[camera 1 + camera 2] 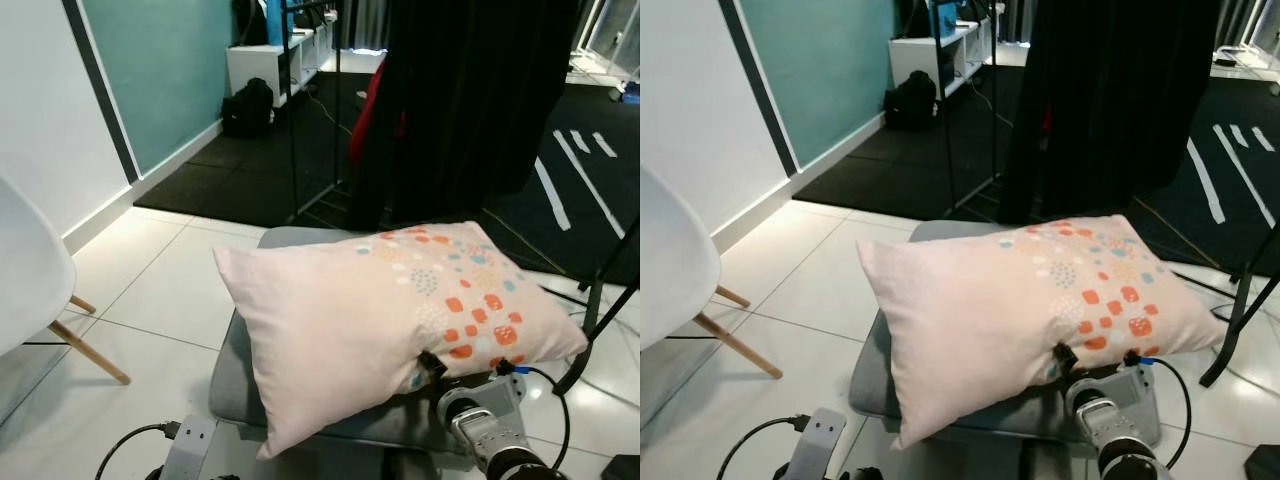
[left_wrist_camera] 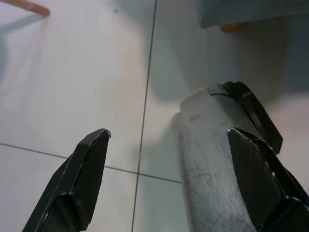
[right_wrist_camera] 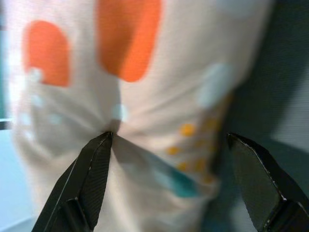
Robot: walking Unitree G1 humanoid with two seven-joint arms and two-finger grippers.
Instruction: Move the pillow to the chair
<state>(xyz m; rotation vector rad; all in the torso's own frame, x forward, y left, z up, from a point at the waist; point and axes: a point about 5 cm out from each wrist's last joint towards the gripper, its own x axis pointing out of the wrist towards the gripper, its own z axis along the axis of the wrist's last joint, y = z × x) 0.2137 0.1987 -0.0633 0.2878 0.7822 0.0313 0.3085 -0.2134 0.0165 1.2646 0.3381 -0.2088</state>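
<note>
A pale pink pillow [image 1: 390, 310] with orange and blue dots in one corner lies tilted across a grey padded stool [image 1: 232, 375]. My right gripper [image 3: 169, 137] is at the pillow's near edge, below the orange dots. It is open, and one black fingertip [image 1: 430, 362] presses a dent into the fabric while the other stands off to the side. A white chair [image 1: 28, 268] with wooden legs is at the far left on the tiled floor. Low at my side, my left gripper [image 2: 169, 131] hangs open over the tiles, beside a grey-white cylinder [image 2: 215, 164].
A black curtain [image 1: 470, 100] hangs right behind the stool, with a thin black rack post [image 1: 292, 100] beside it. A black stand leg [image 1: 600, 300] and cables are at the right. A black bag [image 1: 248, 106] and a white shelf sit far back by the teal wall.
</note>
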